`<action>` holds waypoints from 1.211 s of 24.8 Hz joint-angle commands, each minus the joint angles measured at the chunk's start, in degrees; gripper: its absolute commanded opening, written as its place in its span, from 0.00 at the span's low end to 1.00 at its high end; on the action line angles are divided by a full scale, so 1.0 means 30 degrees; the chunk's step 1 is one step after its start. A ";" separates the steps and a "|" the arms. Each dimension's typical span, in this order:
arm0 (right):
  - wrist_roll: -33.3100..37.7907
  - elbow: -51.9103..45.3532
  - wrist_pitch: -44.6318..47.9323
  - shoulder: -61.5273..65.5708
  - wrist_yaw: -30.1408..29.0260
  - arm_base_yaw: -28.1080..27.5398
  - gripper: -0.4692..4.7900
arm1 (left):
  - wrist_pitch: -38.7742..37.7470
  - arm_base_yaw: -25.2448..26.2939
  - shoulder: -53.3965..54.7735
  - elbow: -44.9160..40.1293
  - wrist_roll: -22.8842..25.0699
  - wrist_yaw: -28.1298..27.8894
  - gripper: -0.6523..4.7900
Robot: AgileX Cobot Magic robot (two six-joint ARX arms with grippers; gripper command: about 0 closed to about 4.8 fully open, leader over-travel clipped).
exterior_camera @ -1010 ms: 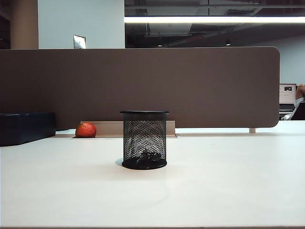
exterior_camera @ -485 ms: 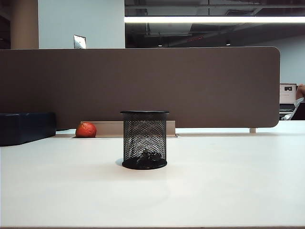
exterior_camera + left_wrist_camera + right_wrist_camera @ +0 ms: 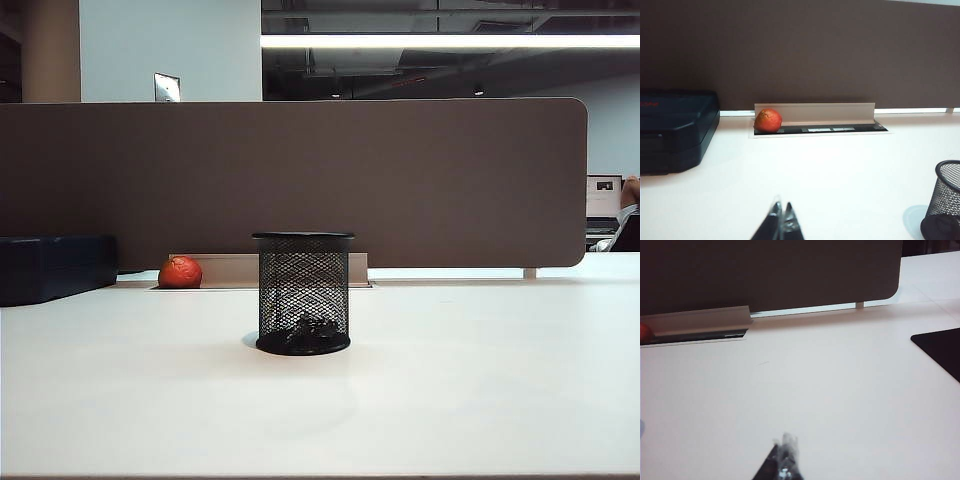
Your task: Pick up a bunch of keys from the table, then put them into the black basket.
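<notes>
Indoors, the white table (image 3: pixel 480 390) is lying before a brown partition (image 3: pixel 300 180). Keys (image 3: pixel 305 328) are sitting inside the basket (image 3: pixel 303 292). Left gripper (image 3: pixel 781 227) and right gripper (image 3: pixel 784 465) are hovering closed, holding nothing.

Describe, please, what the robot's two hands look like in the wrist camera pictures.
Only the tips show. The left hand appears as two slim, dark, pointed fingers with a pale glint along their meeting edges, tapering to a narrow wedge above the plain white smooth table. The right hand is likewise a dark tapered wedge, its tip blurred and greyish. No cables, markings or arm links are in view.
</notes>
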 commanded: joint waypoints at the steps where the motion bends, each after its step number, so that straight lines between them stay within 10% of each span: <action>1: 0.0022 0.0058 -0.0474 -0.0051 0.0051 0.0022 0.07 | 0.0226 -0.0022 0.0007 0.0080 0.0022 0.0066 0.11; 30: 0.0015 0.0058 -0.0845 -0.0051 0.0044 0.0015 0.07 | 0.0226 -0.0022 0.0007 0.0080 0.0022 0.0066 0.11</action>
